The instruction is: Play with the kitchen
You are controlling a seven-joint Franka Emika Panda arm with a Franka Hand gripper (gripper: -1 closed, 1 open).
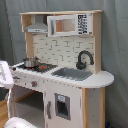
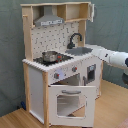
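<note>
The arm [image 2: 116, 58] enters the second exterior view from 3 o'clock as a white link lying near the counter's rounded end. Its pincer is visible in the first exterior view, wide open and holding nothing. A white part at 9 o'clock in the first exterior view belongs to the arm.

The kitchen [image 1: 62, 75] [image 2: 60, 60] stands upright on a wood floor [image 2: 105, 112], before a grey curtain [image 1: 115, 45].

On the stovetop sits a pot [image 1: 30, 62] [image 2: 50, 56]. The sink [image 1: 71, 74] [image 2: 80, 51] lies beside it, with the faucet [image 1: 83, 59] [image 2: 74, 39] behind. The hood [image 1: 36, 27] [image 2: 48, 20] hangs above the pot.

The oven door [image 2: 65, 102] hangs open, swung down towards 6 o'clock in the second exterior view.
</note>
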